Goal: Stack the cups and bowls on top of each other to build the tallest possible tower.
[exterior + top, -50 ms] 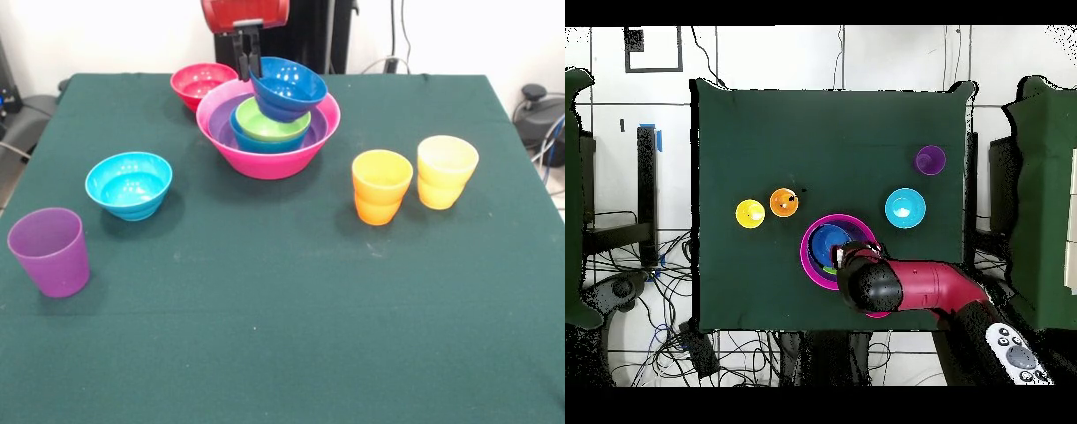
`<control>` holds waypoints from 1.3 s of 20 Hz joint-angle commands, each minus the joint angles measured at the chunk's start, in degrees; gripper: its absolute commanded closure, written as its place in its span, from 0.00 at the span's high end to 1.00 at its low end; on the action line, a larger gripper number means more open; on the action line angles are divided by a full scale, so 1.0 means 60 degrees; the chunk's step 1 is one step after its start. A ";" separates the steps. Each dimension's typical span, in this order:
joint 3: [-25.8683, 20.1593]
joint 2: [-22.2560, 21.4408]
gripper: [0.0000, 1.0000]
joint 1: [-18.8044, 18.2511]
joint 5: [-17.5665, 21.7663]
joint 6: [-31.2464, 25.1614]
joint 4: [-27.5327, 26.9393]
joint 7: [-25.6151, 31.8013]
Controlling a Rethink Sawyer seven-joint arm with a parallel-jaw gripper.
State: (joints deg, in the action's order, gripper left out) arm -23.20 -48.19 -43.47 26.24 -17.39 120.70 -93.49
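Because the dark blue bowl (pixel 288 87) hangs tilted over the tower (pixel 268 131), the gripper (pixel 248 58) appears to be pinching its rim, fingers closed on the near wall, to nest it on the lime green bowl (pixel 273 122) inside the hot-pink bowl (pixel 265 159). Around it on the desk (pixel 282 309) wait the red-pink bowl (pixel 198 84), cyan bowl (pixel 129 185), purple cup (pixel 50 251), orange cup (pixel 380 186) and yellow cup (pixel 446 170).

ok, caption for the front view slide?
Gripper holds a dark blue bowl, tilted, over the green bowl nested in the pink bowl.
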 commanded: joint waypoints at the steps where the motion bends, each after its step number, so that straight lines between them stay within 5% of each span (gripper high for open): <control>1: 0.0483 0.0578 0.00 0.0482 0.0579 0.0383 0.0021 -0.0919; 26: 0.0841 0.1497 0.00 0.0601 0.0845 0.1025 -0.0459 -0.0730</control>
State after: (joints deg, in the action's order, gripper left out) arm -18.75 -42.26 -42.30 27.26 -15.05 120.66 -93.49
